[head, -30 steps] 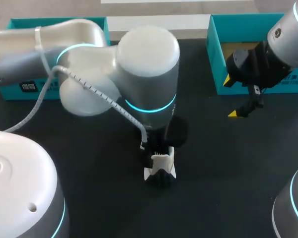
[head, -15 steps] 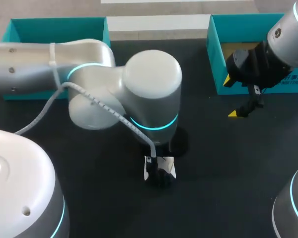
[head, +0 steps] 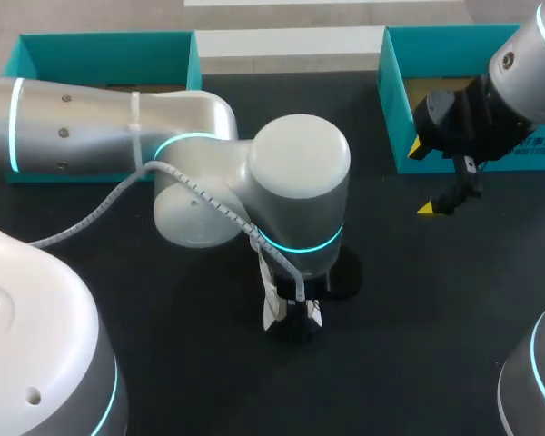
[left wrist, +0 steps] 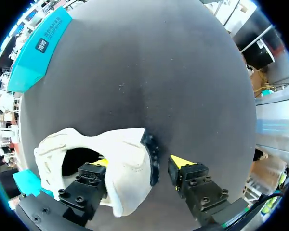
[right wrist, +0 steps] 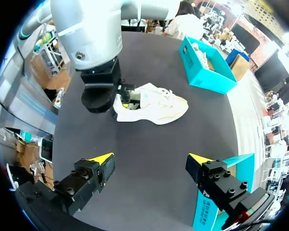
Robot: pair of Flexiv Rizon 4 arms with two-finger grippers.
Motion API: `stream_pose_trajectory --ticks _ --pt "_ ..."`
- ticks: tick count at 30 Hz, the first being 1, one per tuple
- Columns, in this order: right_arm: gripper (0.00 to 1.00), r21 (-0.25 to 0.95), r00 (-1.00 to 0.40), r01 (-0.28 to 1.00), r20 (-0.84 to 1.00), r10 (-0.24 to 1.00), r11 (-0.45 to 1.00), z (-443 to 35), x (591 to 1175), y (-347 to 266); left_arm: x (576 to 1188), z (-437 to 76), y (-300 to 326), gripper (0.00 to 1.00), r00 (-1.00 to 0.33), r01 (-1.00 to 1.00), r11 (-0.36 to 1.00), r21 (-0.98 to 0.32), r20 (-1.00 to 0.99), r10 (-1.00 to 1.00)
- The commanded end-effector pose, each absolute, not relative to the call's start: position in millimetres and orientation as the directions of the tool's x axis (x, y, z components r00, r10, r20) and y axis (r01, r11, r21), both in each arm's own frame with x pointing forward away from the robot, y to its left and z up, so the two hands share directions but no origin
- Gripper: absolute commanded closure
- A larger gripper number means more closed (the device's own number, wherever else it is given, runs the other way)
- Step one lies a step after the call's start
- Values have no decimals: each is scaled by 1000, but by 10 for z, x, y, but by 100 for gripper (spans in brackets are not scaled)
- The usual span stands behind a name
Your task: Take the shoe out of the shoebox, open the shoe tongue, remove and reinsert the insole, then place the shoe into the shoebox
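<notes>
Shoe [left wrist: 125, 159], white with a dark heel tab, stands upright on the black table [head: 418, 300], outside both boxes. A teal shoebox [head: 395, 100] stands at the table's far right and a second teal box [head: 100, 45] at its far left, both well apart from the shoe.

The left arm comes down steeply over the shoe, and in the head view its wrist hides all but slivers of it. The left gripper [left wrist: 139, 162] straddles the heel, fingers apart: one inside the shoe's opening, the other outside, with a gap beside the heel.

The right gripper [right wrist: 151, 158] hangs by the right shoebox, fingers spread wide and holding nothing. Only its wrist view shows the whole shoe standing beside the left gripper.
</notes>
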State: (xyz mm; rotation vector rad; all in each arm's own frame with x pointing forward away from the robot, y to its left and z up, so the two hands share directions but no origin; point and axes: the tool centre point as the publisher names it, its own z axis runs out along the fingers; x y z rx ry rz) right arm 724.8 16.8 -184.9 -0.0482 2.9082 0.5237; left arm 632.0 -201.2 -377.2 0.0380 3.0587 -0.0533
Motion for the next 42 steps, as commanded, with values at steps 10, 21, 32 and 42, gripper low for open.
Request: stream_pose_trajectory --ticks 10,21,32,42 --pt "0 341 -982 -65 -187 0 938 -1859 7261 180 6266 -3824 -1948 35 -998 2 1000 -28 -66 1" --pt "0 341 -982 -65 -187 0 938 -1859 7261 180 6295 -3802 -1797 34 -997 -38 998 -42 -72 -41" --pt "0 341 -982 -65 -187 0 938 -1859 7261 180 6356 -3914 -1839 44 -999 -32 998 -59 -32 -34" --pt "0 341 -982 -65 -187 0 938 -1859 7261 180 6320 -3909 -1933 40 -1000 -5 998 -69 -22 -6"
